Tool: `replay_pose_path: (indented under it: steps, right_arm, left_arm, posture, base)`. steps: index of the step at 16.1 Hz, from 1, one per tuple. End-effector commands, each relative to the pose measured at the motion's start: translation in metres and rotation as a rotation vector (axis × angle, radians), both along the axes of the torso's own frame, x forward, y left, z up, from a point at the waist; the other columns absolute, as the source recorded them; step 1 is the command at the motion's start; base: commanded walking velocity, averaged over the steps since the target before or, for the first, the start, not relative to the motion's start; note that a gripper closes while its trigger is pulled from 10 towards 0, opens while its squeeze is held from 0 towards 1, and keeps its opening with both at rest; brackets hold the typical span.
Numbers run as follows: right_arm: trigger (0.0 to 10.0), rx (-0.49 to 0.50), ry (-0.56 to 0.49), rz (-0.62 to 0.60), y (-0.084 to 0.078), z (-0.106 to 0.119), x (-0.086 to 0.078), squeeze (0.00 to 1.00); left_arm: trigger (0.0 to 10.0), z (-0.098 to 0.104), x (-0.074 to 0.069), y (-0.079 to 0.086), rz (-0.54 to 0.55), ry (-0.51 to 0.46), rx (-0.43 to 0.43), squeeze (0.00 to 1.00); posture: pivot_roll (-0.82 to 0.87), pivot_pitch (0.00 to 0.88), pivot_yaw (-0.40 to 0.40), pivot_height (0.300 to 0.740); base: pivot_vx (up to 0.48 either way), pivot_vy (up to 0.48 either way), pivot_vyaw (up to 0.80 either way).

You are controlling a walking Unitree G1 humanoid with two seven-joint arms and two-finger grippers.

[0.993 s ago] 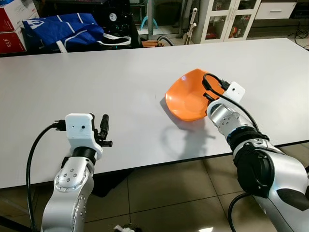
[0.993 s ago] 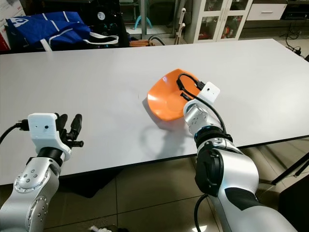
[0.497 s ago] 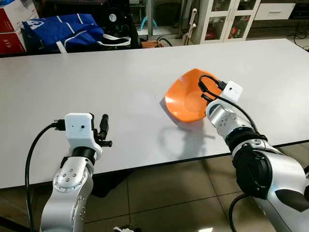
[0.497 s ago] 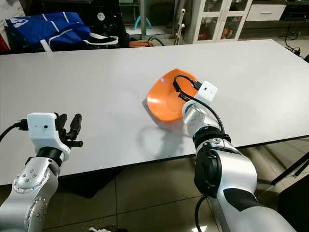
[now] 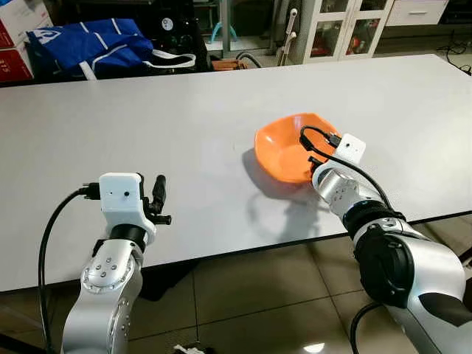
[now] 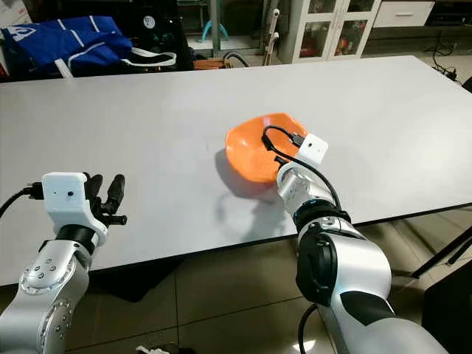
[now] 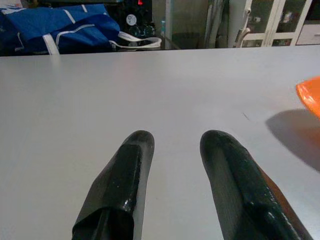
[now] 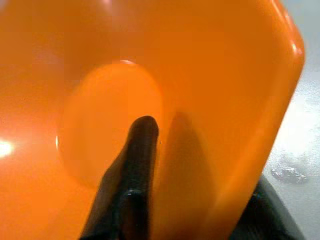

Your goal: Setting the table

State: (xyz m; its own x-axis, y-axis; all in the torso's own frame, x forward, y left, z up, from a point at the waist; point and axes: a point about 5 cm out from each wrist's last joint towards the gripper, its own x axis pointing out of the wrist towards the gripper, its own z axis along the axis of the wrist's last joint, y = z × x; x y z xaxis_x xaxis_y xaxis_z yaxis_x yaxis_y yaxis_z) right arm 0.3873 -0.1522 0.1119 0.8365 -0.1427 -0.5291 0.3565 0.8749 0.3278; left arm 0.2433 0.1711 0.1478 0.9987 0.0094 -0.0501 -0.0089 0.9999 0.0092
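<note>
An orange bowl (image 5: pixel 286 145) sits low over the white table (image 5: pixel 184 118), right of centre near the front edge, its mouth facing up and slightly toward me. My right gripper (image 8: pixel 200 165) is shut on the bowl's near rim: one black finger (image 8: pixel 131 165) lies inside the bowl (image 8: pixel 100 100), the other sits outside the wall. My left gripper (image 7: pixel 175 150) hovers open over the table's front left, nothing between its fingers (image 5: pixel 158 193). The bowl's edge (image 7: pixel 310 97) shows off to one side in the left wrist view.
A blue bag (image 5: pixel 96 44) lies beyond the table's far left edge, with red and white boxes (image 5: pixel 18 29) beside it. White cabinets (image 5: pixel 354 26) stand at the back right. Tiled floor shows below the table's front edge.
My right gripper has lowered and levelled the orange bowl, which was tilted steeply toward me before. The left arm has stayed put.
</note>
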Motion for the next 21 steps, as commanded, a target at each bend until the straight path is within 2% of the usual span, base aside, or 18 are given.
replay_pose_path:
  steps: [1, 4, 5, 8, 17, 21]
  right_arm:
    - [10.0, -0.014, 0.030, -0.001, -0.001, -0.005, -0.003, 1.00]
    - [10.0, -0.055, 0.017, 0.011, -0.003, -0.002, -0.001, 1.00]
    - [10.0, -0.111, -0.007, 0.032, -0.004, 0.003, 0.001, 1.00]
    - [10.0, -0.173, -0.042, 0.060, -0.002, 0.010, 0.005, 1.00]
    - [10.0, -0.202, -0.050, 0.081, 0.000, 0.010, 0.005, 1.00]
    - [10.0, -0.222, -0.073, 0.085, 0.000, 0.014, 0.007, 1.00]
  left_arm:
    - [10.0, 0.003, -0.001, -0.002, -0.009, -0.005, 0.001, 0.00]
    - [10.0, 0.003, -0.001, -0.002, -0.009, -0.005, 0.002, 0.00]
    - [10.0, 0.003, -0.001, -0.003, -0.008, -0.006, 0.002, 0.00]
    - [10.0, 0.002, -0.001, -0.004, -0.010, -0.005, 0.001, 0.00]
    - [10.0, 0.003, -0.001, -0.003, -0.007, -0.009, 0.006, 0.00]
    - [10.0, 0.003, 0.000, -0.003, -0.006, -0.011, -0.019, 0.00]
  posture:
    - [-0.01, 0.019, 0.030, 0.740]
    - [-0.01, 0.019, 0.028, 0.740]
    - [-0.01, 0.020, 0.028, 0.740]
    - [-0.01, 0.018, 0.025, 0.740]
    - [-0.01, 0.010, 0.026, 0.740]
    - [-0.01, 0.004, 0.025, 0.740]
  base:
    - [0.000, 0.000, 0.00]
    - [0.000, 0.000, 0.00]
    - [0.000, 0.000, 0.00]
    - [0.000, 0.000, 0.00]
    - [0.000, 0.000, 0.00]
    - [0.000, 0.000, 0.00]
